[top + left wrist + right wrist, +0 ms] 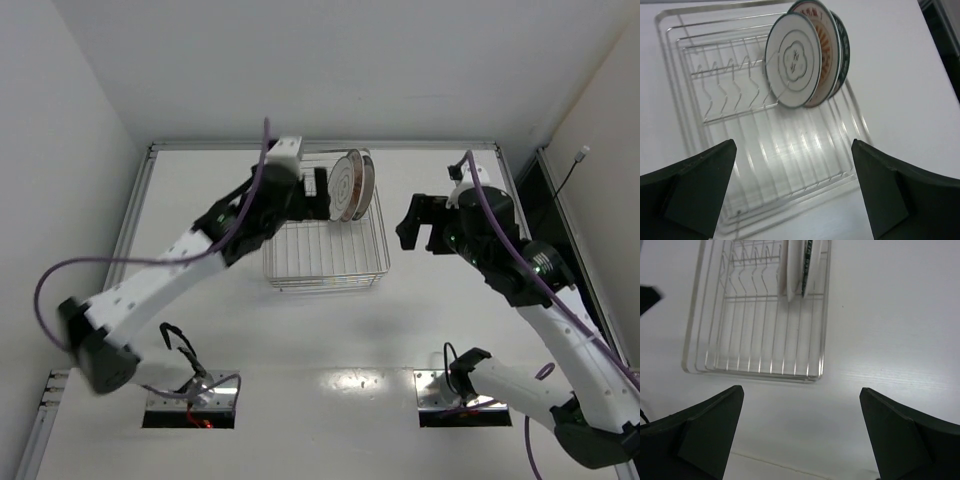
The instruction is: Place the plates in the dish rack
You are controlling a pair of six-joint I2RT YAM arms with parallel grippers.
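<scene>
Top camera high, looking down. Wrist cameras nearer; all share dish rack [325, 258].

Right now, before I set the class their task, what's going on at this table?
Nothing is being held at this moment. The plates stand upright together at one end of the dish rack. The left fingers are spread open and empty over the rack, just beside the plates. The right fingers, also open and empty, hang above the table off the rack's right side.

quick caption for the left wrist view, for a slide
Open left gripper facing the dish rack, with the plates standing upright side by side in the tines at one end.
</scene>
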